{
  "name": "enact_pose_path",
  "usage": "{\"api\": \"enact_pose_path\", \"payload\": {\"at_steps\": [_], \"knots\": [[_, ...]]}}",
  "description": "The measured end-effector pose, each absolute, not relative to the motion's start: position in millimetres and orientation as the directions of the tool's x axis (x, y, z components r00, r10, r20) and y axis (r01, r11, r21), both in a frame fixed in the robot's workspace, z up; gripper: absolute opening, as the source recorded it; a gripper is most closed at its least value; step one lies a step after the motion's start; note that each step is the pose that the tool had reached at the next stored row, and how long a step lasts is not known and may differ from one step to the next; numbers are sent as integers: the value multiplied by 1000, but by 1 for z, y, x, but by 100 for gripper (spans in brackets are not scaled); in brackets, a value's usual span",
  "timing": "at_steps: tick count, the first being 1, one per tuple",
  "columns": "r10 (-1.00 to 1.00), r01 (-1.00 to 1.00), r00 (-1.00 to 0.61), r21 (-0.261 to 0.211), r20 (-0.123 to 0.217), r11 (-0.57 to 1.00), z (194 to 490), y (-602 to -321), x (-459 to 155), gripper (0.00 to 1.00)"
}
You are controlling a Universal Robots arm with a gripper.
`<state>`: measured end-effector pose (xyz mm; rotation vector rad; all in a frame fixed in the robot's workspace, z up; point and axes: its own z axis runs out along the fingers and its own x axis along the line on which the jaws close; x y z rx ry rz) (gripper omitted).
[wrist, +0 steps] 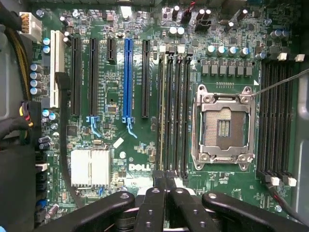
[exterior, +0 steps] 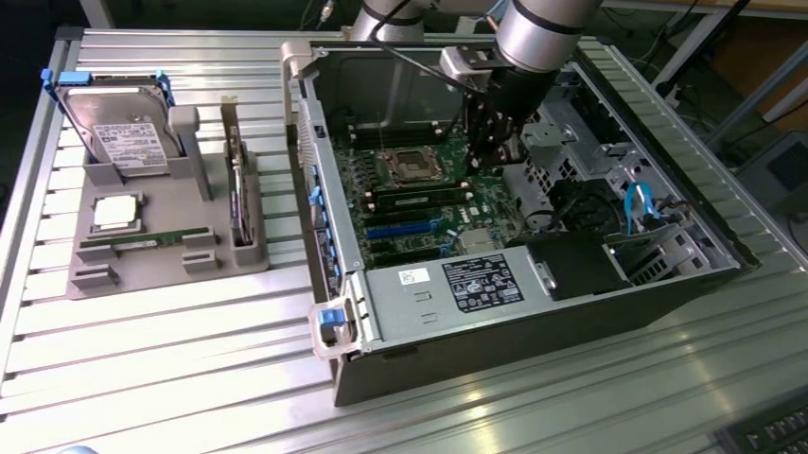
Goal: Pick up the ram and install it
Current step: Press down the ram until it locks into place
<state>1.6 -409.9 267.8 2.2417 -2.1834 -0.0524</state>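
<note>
Ram (exterior: 139, 242), green and thin, lies flat in a groove of the grey tray (exterior: 165, 276), just in front of the silver processor chip (exterior: 116, 210). The hard drive (exterior: 120, 128) leans at the tray's far end. From where I stand, a second stick (exterior: 414, 200) like it seems to sit in a memory slot on the motherboard (wrist: 120, 145), beside the empty processor socket (wrist: 222, 128). I can't say how firmly it is seated.

The gripper (wrist: 165, 182) hangs inside the open computer case (exterior: 531, 317), well away from the tray. Its black fingers (wrist: 153, 203) are pressed together right over the ends of the memory slots (wrist: 174, 111). I can't tell whether anything thin is pinched between them. The case and tray rest side by side on the ribbed metal table (exterior: 189, 378).
</note>
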Motion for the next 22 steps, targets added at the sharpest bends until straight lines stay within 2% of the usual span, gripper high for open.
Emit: {"api": "enact_pose_path", "payload": {"at_steps": [20, 21, 22], "knots": [[-1000, -999, 25, 32, -17, -26, 240, -409, 2, 11], [-1000, -999, 25, 34, -11, -26, 225, -409, 2, 11], [-999, -999, 25, 32, -20, -26, 234, -409, 2, 11]]}}
